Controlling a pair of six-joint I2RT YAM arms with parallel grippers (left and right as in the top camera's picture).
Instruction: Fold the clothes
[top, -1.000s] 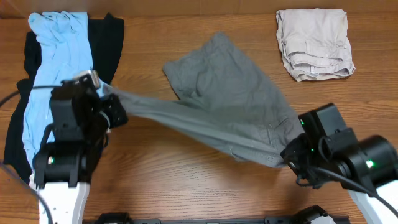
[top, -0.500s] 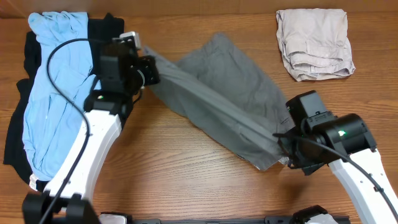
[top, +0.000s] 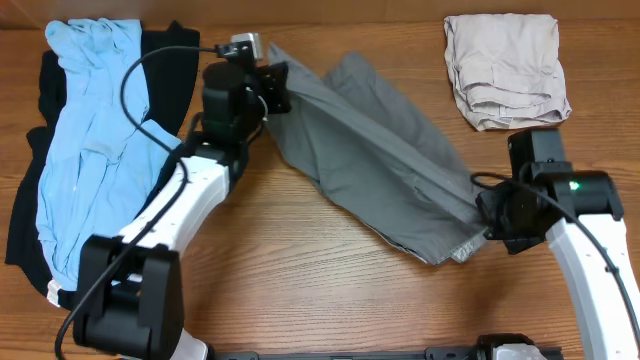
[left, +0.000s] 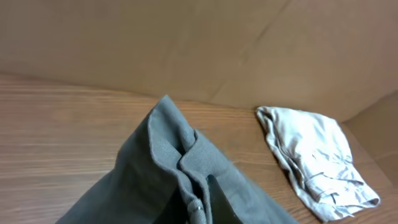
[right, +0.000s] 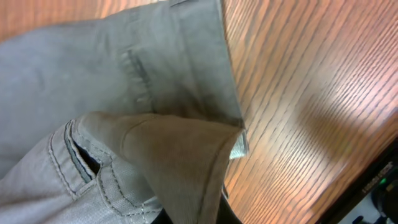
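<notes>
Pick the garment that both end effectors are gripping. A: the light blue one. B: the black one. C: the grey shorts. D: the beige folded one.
C: the left end effector and right end effector each clamp an end of the grey shorts, stretched between them.

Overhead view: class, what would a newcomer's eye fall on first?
The mid-grey woven shorts stretch diagonally across the middle of the wooden table, pinched by the left gripper far-left and the right gripper near-right. A folded beige garment lies far right; a light blue garment on black cloth lies left.
</notes>
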